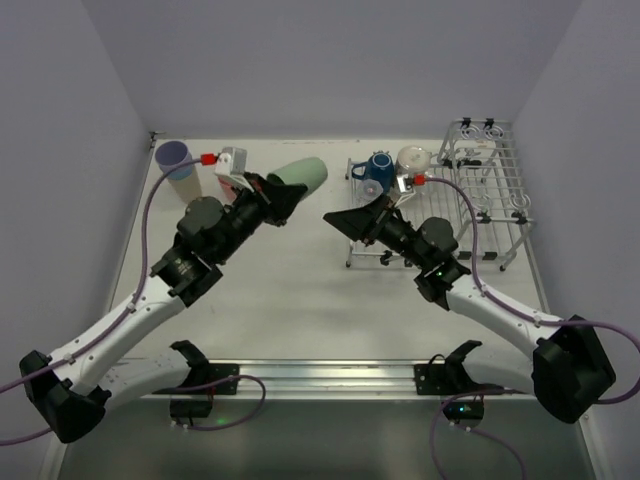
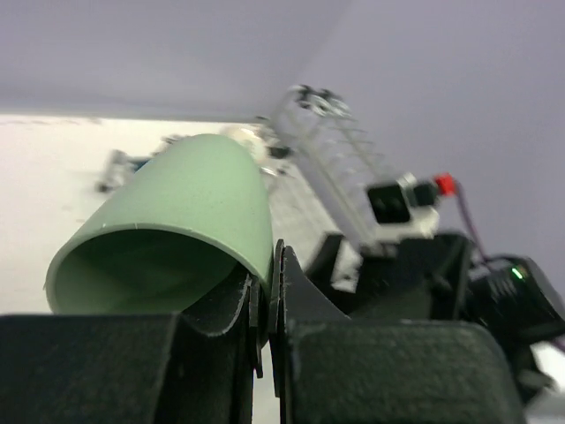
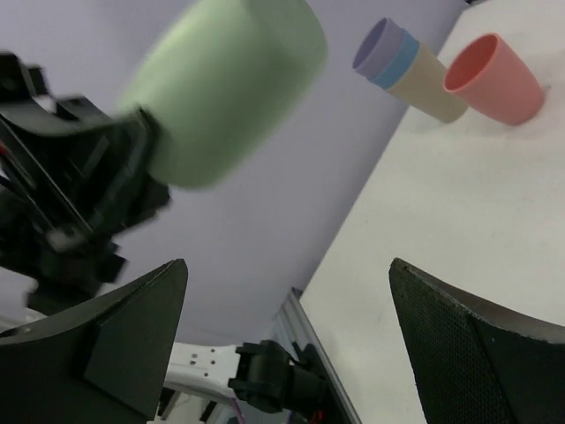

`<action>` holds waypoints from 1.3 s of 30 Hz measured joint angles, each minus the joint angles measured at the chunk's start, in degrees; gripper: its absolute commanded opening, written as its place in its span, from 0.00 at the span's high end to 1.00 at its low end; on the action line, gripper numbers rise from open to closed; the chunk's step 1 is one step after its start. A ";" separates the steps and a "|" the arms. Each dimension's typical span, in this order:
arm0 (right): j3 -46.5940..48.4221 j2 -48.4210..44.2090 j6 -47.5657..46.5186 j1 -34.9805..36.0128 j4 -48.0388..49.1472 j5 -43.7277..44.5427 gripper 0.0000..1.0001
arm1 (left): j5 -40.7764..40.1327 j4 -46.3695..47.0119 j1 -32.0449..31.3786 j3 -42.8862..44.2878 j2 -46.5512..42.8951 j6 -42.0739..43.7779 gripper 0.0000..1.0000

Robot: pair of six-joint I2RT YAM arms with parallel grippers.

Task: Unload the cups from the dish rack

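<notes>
A white bench [image 1: 300,290] is seen from above. A silver wire dish rack [image 1: 505,200] stands far right, with two mugs at its left end: one dark-blue handled mug [image 1: 378,166] and one white mug [image 1: 412,158]. Far left stands one nested stack of three plastic tumblers [image 1: 176,160], lavender, blue and beige, with one salmon-pink plastic cup [image 3: 494,78] just beside it. The left claw [image 1: 274,190] pinches the rim of one pale green plastic tumbler [image 1: 302,172], held sideways above the bench's far middle. The right claw [image 1: 338,220] gapes wide, empty, by the rack's left edge.
</notes>
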 measured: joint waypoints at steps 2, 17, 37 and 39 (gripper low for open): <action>0.00 -1.86 -2.95 0.20 -5.57 0.00 0.01 | -4.74 -9.16 1.90 9.55 3.52 5.07 1.00; -3.08 -17.59 -19.47 0.22 -28.30 0.55 0.01 | -11.76 -54.12 23.93 53.46 44.30 22.10 1.00; -6.73 -20.20 -21.79 0.22 -30.99 0.11 0.01 | -12.13 -64.87 26.36 65.00 59.19 23.12 1.00; -6.73 -20.17 -21.79 0.22 -30.99 0.11 0.01 | -12.11 -64.87 26.64 65.02 59.84 23.17 1.00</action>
